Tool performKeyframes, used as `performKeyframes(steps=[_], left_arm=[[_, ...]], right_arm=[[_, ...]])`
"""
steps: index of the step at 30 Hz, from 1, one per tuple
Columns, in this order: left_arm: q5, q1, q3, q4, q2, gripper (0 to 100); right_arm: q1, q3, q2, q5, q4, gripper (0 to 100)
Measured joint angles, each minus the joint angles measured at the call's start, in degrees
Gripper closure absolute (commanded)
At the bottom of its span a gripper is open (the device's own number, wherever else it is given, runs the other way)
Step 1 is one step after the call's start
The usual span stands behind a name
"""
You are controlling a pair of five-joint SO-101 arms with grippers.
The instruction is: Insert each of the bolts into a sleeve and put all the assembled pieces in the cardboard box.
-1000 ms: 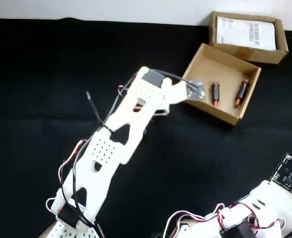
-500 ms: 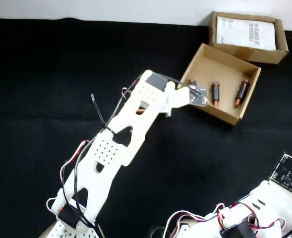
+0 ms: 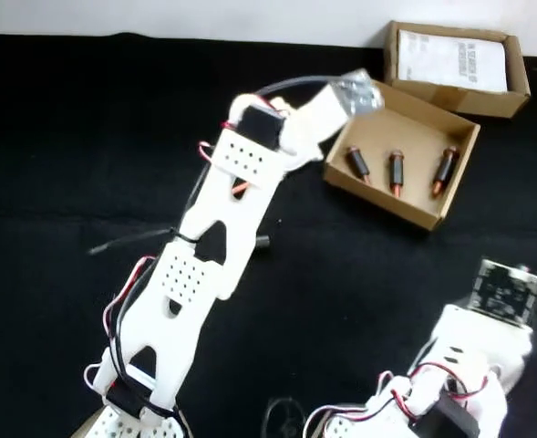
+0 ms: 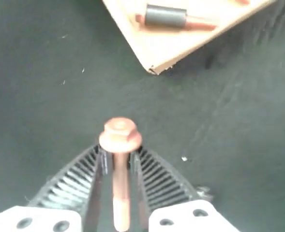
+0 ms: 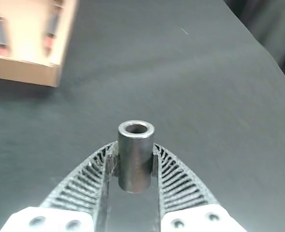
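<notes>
My left gripper (image 4: 119, 152) is shut on a copper bolt (image 4: 118, 183), whose hex head (image 4: 119, 134) points away from the wrist, above the black table. A corner of the cardboard box (image 4: 152, 65) lies just beyond it, with an assembled piece (image 4: 167, 17) inside. My right gripper (image 5: 135, 151) is shut on a dark grey sleeve (image 5: 135, 157), its open bore facing away from the wrist. In the high view the cardboard box (image 3: 380, 193) holds three assembled pieces (image 3: 397, 172), and the left arm (image 3: 250, 173) ends beside the box's left corner. The right arm (image 3: 482, 351) is at the front right.
A second box (image 3: 514, 91) with a printed sheet stands behind the cardboard box. A small dark piece (image 3: 262, 242) lies on the table by the left arm. The table is covered in black cloth (image 3: 67, 137), and loose wires hang along both arms.
The left arm's wrist has swung up and back from over the box's near-left side, uncovering a third piece inside. The right arm's camera board has shifted left and up.
</notes>
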Motion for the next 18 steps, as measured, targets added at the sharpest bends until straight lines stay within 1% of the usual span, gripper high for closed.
performKeyframes(steps=[2, 5, 11, 13, 18], left_arm=[[3.25, -0.44, -0.62, 0.00, -0.88, 99], [4.75, -1.93, -0.70, 0.97, -3.34, 99], [6.68, -3.96, -0.79, 0.97, -11.78, 99], [11.43, -3.78, -0.79, 0.97, -14.33, 99], [27.34, -3.87, -0.79, 1.05, -20.04, 99]], right_arm=[[-4.22, 0.18, 0.09, 0.26, -0.53, 99.0], [-10.02, 0.18, 0.09, 1.23, -2.55, 99.0], [-16.35, 0.44, 0.09, 1.23, -7.30, 99.1], [-18.73, 1.23, 0.09, -0.97, -9.58, 99.1], [-25.14, 3.16, 0.09, -12.84, -17.05, 99.1]])
